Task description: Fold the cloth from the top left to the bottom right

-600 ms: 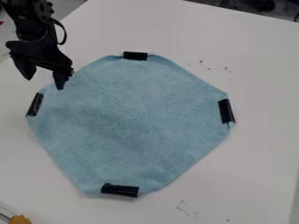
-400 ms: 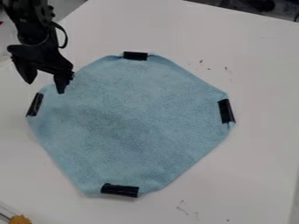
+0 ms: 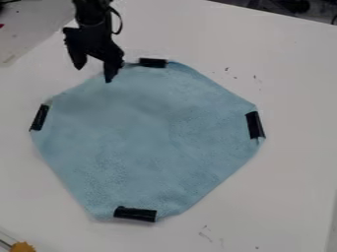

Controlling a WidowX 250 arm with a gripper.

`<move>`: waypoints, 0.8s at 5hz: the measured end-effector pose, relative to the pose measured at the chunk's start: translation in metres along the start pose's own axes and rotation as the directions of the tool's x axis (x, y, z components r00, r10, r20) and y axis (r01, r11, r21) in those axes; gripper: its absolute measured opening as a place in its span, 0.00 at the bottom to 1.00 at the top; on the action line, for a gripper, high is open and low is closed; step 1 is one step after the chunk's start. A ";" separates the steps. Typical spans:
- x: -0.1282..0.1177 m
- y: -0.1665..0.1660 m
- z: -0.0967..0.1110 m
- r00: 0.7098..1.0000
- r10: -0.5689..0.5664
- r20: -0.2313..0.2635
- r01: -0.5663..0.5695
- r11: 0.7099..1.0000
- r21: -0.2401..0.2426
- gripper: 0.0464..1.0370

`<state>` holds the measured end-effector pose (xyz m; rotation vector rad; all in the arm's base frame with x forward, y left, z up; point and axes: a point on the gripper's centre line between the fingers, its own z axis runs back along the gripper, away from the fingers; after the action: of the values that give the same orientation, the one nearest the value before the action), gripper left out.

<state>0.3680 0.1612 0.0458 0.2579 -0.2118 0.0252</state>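
The black gripper [image 3: 95,75] hangs over the upper left edge of the cloth, its two fingers spread apart with nothing between them. One fingertip overlaps the cloth in the view; whether it touches cannot be told. The light blue cloth [image 3: 148,138] lies spread flat on the white surface. Black clips or tape pieces mark its top [image 3: 152,63], left [image 3: 39,117], right [image 3: 254,125] and bottom [image 3: 135,213] corners.
The white table [image 3: 289,172] surrounds the cloth and carries a few small dark marks. An orange-brown object [image 3: 22,247] is at the bottom left corner. Dark items lie beyond the table's top right edge.
The gripper has moved right and upward in the view, from near the cloth's left corner toward its top corner, staying open. The cloth has kept its place and outline.
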 end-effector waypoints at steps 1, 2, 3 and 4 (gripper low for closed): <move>0.037 -0.012 -0.008 0.996 -0.070 0.046 0.071 0.997 -0.036 0.96; 0.071 -0.035 -0.011 0.986 -0.146 0.084 0.152 0.986 -0.072 0.96; 0.092 -0.049 -0.001 0.975 -0.181 0.131 0.191 0.979 -0.064 0.96; 0.095 -0.054 -0.012 0.974 -0.187 0.126 0.197 0.978 -0.072 0.96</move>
<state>0.4658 0.1115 0.0406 0.1949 -0.3044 -0.1917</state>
